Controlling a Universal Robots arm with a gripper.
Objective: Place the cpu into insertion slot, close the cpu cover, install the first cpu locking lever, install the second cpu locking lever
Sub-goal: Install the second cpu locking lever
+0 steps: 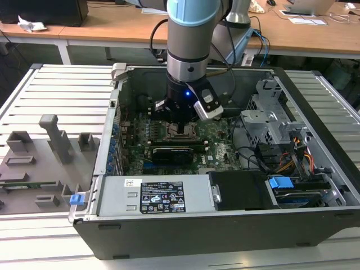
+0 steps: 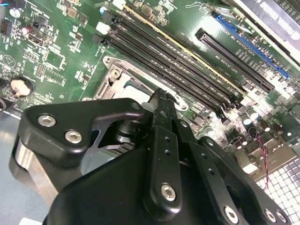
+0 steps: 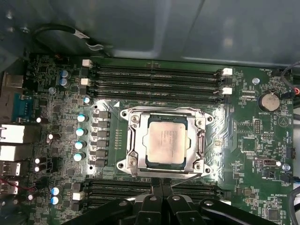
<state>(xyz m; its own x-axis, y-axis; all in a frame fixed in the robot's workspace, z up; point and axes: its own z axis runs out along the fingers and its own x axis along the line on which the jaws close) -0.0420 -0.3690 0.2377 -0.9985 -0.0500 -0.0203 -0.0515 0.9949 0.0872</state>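
The cpu (image 3: 165, 142), a silvery-beige square chip, lies flat in the insertion slot (image 3: 123, 165) on the green motherboard. The cpu cover (image 3: 134, 140), a silvery frame, lies down around the chip, which shows through its window. A thin wire lever (image 3: 190, 175) runs along the socket edge nearest my fingers. My gripper (image 3: 161, 182) is shut, its black fingers pressed together with their tips at that socket edge. The second wrist view has the gripper (image 2: 161, 93) tip down against the socket's rim (image 2: 115, 77). From the exterior view, the gripper (image 1: 181, 125) hangs low inside the open computer case, right over the socket.
Black memory slots (image 3: 154, 77) flank the socket on two sides. A black graphics card (image 1: 171, 153) sits just in front of the socket, then the power supply (image 1: 157, 197). A drive cage (image 1: 264, 118) and cables stand at the exterior view's right. A grey fixture tray (image 1: 34, 163) lies outside the case.
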